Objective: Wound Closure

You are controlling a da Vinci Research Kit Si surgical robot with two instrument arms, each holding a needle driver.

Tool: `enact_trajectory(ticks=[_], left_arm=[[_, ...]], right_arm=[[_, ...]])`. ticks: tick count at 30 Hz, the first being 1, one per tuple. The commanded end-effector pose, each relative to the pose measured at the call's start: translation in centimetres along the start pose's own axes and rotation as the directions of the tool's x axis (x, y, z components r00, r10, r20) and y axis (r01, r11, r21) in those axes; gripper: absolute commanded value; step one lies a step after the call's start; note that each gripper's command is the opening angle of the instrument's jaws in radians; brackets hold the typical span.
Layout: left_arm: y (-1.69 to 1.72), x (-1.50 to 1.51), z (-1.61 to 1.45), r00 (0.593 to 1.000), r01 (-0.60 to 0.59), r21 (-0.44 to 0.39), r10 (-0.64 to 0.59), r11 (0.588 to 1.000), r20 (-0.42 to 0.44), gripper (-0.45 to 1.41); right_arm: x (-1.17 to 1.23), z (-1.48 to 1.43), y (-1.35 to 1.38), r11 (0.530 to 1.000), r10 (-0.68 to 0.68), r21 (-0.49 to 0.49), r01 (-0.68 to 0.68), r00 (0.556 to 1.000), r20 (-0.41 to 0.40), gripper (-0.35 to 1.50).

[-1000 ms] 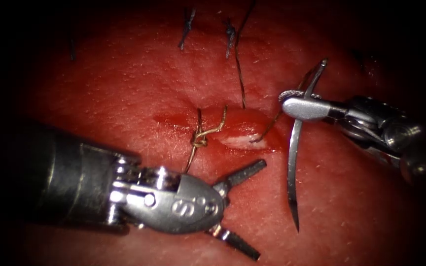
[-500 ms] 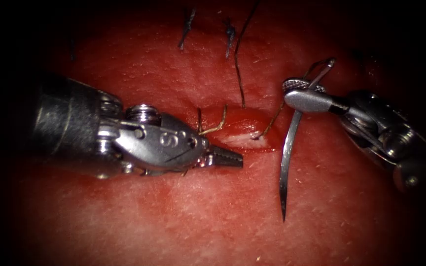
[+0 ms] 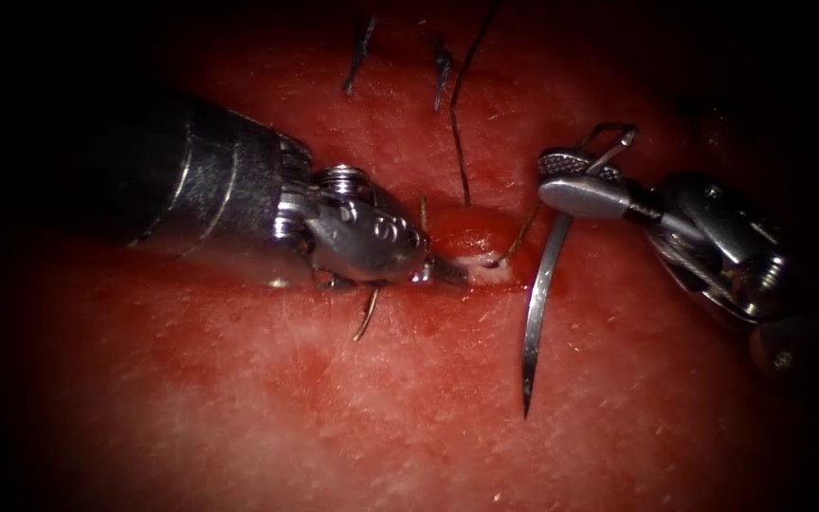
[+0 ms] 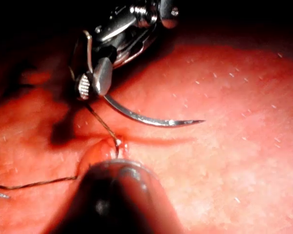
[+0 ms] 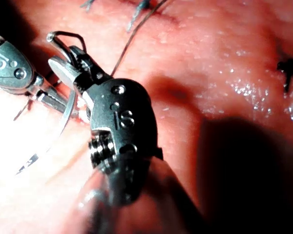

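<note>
My right tool (image 3: pixel 552 178) comes in from the right, jaws shut on the curved needle (image 3: pixel 535 313) near its thread end. The needle hangs free above the tissue (image 3: pixel 334 408) just right of the cut (image 3: pixel 474 232), point toward the front. Thread (image 3: pixel 518 239) runs from the needle's end into the cut's right end. My left tool (image 3: pixel 449 274) lies over the cut's left part, jaws shut, tip pressed on the front lip, with nothing seen between them. In the left wrist view the right tool (image 4: pixel 92 84) holds the needle (image 4: pixel 151 118). In the right wrist view both the right tool (image 5: pixel 63 61) and left tool (image 5: pixel 12 62) appear.
A dark strand of thread (image 3: pixel 460 142) leads from the cut to the far edge. A short gold thread tail (image 3: pixel 367 320) sticks out under the left tool. Two cut stitch ends (image 3: pixel 357 52) stand at the back. Red fluid wets the cut.
The left tool shut its jaws and moved up from the front onto the cut, covering the knot. The right tool swung the needle's point slightly left.
</note>
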Motion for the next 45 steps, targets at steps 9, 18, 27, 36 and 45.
enact_trajectory(ticks=[9,18,27,36,45], left_arm=[[0.12,0.18,0.37,0.998,-0.015,0.025,0.017,1.0,-0.066,-0.45],[0.12,0.23,0.47,0.991,-0.023,0.038,0.028,0.999,-0.133,-0.37],[-0.15,0.28,0.46,0.982,-0.032,0.07,0.045,0.997,-0.184,-0.16],[-0.37,0.21,0.39,0.983,-0.031,0.087,0.046,0.996,-0.18,-0.05],[-0.49,0.13,0.32,0.983,-0.027,0.095,0.043,0.995,-0.18,0.0]], right_arm=[[-0.01,0.09,0.1,0.978,-0.197,-0.066,0.196,0.98,-0.011,-0.35],[-0.07,0.13,0.26,0.917,-0.375,-0.147,0.372,0.927,0.008,-0.35],[-0.16,0.25,0.31,0.872,-0.47,-0.147,0.467,0.882,0.011,-0.35],[-0.24,0.33,0.38,0.835,-0.534,-0.148,0.53,0.845,0.019,-0.35],[-0.34,0.29,0.3,0.804,-0.582,-0.14,0.579,0.813,0.021,-0.35]])
